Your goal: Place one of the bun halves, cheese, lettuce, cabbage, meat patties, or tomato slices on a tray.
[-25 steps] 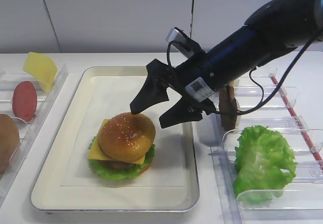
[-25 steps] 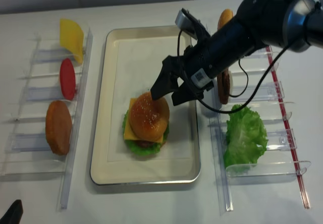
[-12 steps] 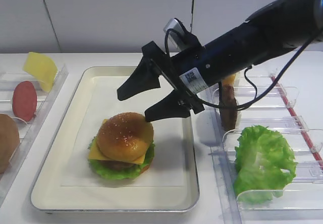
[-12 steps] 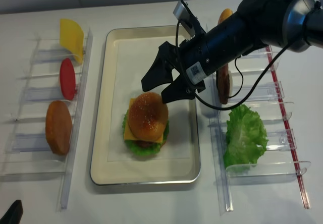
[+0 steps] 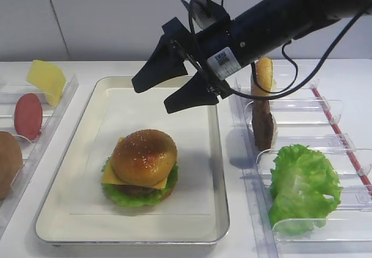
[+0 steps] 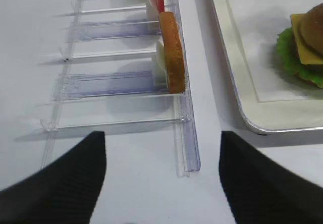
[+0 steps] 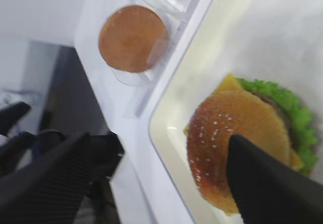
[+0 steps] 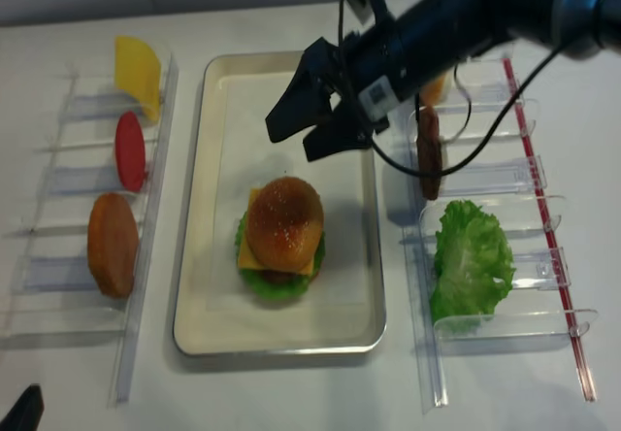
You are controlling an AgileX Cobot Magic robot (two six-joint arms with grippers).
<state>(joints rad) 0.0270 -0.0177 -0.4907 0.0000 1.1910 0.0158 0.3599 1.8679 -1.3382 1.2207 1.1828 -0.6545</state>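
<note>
R gripper has lifted off the bun top, fingers spread, holding nothing. Bun now caps the stack near tray front edge; placement looks done. L gripper fingers apart, idle.

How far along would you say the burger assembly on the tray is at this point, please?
Done: the sesame bun top caps a stack of cheese, patty and lettuce on the tray. In hand: nothing; the right gripper hangs open above it. Left: apparently nothing for this piece.
</note>
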